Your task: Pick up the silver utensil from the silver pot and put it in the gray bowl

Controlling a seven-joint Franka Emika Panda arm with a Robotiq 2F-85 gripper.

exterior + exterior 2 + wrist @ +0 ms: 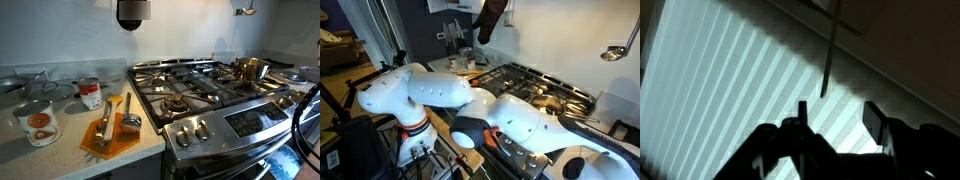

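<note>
The silver pot (250,68) stands on the back right burner of the stove; whether a utensil sits in it I cannot tell. A grey bowl-like shape (10,85) lies at the counter's far left edge. My gripper (132,22) hangs high above the counter, well away from the pot. In the wrist view the two fingers (836,120) are dark silhouettes, apart, with nothing between them. That view faces window blinds, so pot and bowl are out of its sight.
An orange cutting board (118,140) with a silver utensil (104,127) and another metal utensil lies on the counter beside the stove (200,90). Two cans (38,122) (91,93) stand on the counter. The white arm (430,90) fills one exterior view.
</note>
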